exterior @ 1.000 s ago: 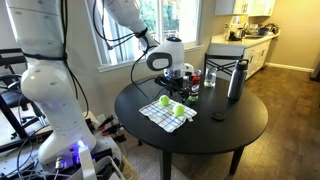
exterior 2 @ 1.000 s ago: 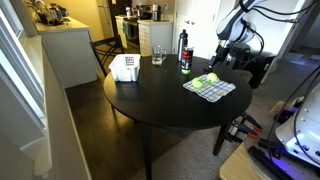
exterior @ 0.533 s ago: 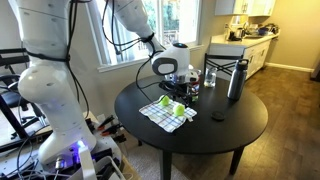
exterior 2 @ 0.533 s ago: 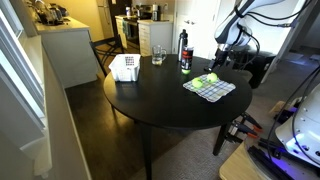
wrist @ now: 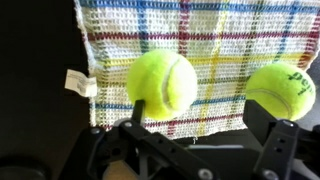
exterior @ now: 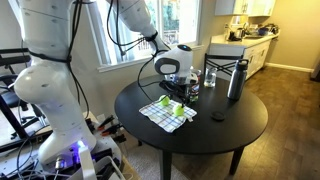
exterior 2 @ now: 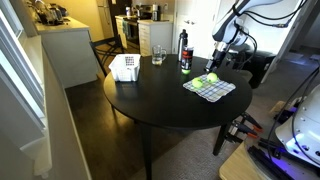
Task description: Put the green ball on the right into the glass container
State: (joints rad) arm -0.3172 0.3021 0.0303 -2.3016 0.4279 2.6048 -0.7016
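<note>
in an exterior view the gripper [exterior: 174, 90] hangs just above the plaid cloth [exterior: 168, 118] on the round black table [exterior: 235, 130], touching nothing. the green ball [exterior: 179, 108] sits on the cloth. the other ball [exterior: 164, 100] is just beside it, on the arm's side. the glass container [exterior: 210, 77] stands upright further along the table near the dark bottle [exterior: 236, 80], well apart from the cloth.

in an exterior view the gripper [exterior 2: 213, 66] is over both balls. the green ball [exterior 2: 199, 84] is the one nearer the camera, with the other ball [exterior 2: 211, 78] right next to it. the glass container [exterior 2: 158, 55] is across the table beside the dark bottle [exterior 2: 185, 52], with a white basket [exterior 2: 124, 67] on its other side.

wrist view: the fingers [wrist: 136, 108] are spread wide with nothing gripped. the green ball [wrist: 281, 90] lies at the right on the cloth, with dark lettering on top that i can't read. it's round, so it looks the same along every axis. the other ball [wrist: 163, 82] is mid-frame, and a small white tag [wrist: 80, 84] sticks off the cloth's left edge.
</note>
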